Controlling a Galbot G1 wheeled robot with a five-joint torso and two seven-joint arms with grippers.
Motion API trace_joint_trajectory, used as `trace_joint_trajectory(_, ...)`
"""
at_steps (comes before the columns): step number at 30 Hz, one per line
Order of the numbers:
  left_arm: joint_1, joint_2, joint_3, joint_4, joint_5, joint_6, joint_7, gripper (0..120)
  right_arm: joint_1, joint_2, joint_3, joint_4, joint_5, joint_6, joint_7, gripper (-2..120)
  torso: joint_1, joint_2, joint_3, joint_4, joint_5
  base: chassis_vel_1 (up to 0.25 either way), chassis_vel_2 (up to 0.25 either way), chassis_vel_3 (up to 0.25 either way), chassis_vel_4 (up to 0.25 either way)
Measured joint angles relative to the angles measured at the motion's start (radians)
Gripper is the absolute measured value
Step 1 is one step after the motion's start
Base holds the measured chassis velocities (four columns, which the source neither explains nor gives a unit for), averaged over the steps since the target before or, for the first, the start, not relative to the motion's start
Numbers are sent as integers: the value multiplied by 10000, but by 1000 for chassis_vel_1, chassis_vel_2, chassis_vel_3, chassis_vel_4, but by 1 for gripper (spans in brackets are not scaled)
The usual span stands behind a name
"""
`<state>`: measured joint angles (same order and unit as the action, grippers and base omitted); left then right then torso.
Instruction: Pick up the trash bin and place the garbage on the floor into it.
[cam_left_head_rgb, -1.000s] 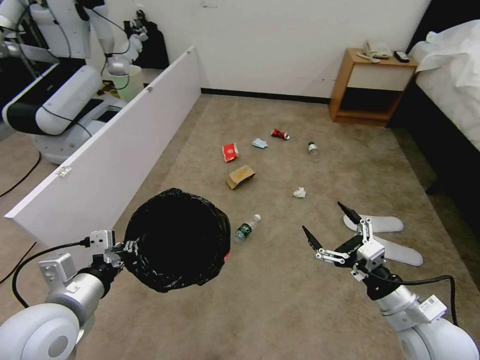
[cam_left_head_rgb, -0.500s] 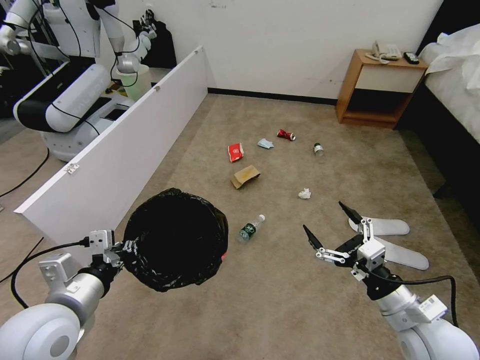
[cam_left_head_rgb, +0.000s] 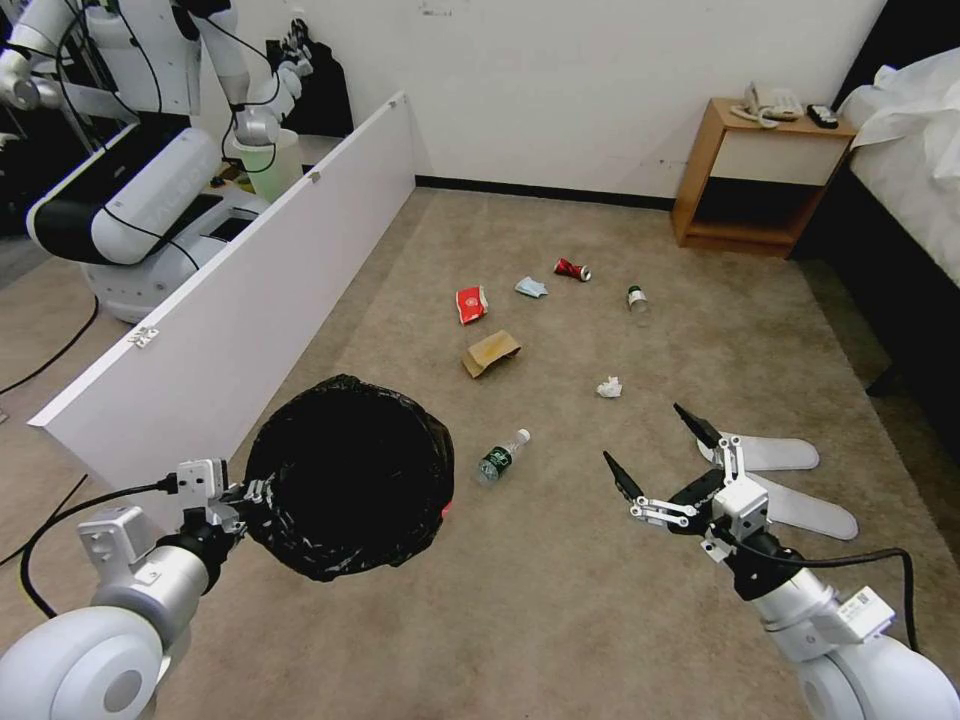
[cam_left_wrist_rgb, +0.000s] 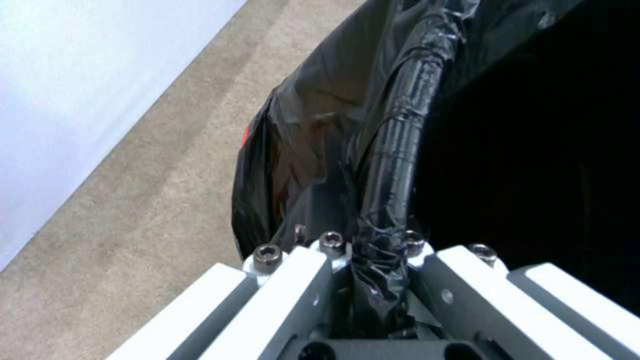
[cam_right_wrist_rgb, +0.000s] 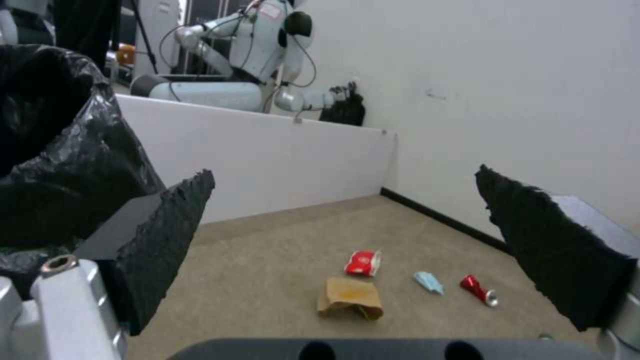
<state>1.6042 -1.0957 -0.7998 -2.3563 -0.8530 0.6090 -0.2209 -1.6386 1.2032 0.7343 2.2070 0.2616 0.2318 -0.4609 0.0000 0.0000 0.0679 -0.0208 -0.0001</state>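
Over the last half second we see almost nothing shift; the camera has settled after its earlier swing, so we judge the approach done and collecting about to start. Our left gripper (cam_left_head_rgb: 243, 497) stays clamped on the rim of the trash bin (cam_left_head_rgb: 350, 475), held off the floor (cam_left_head_rgb: 560, 600); our right gripper (cam_left_head_rgb: 655, 450) hangs spread wide, with the nearest bottle (cam_left_head_rgb: 499, 457) between it and the bin. The left wrist view shows the bag folded into the jaws, probably rim and liner together; the right wrist view shows the carton (cam_right_wrist_rgb: 363, 262), cardboard (cam_right_wrist_rgb: 350, 298) and can (cam_right_wrist_rgb: 479, 290) beyond the fingertips.
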Motion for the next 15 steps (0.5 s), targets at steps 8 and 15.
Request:
trace_joint_trajectory(8,58,-28,-4,-25,78,-12,9,0,-5,37,28,20,12,-24,-260,100,0,-1,0,0,0,0,0,0,0)
trace_joint_trajectory(15,56,-20,29,-34,93,-15,21,0,-89,80,47,15,25,91,-313,100,-1,-1,-1,0,1,-26,29,29,-25)
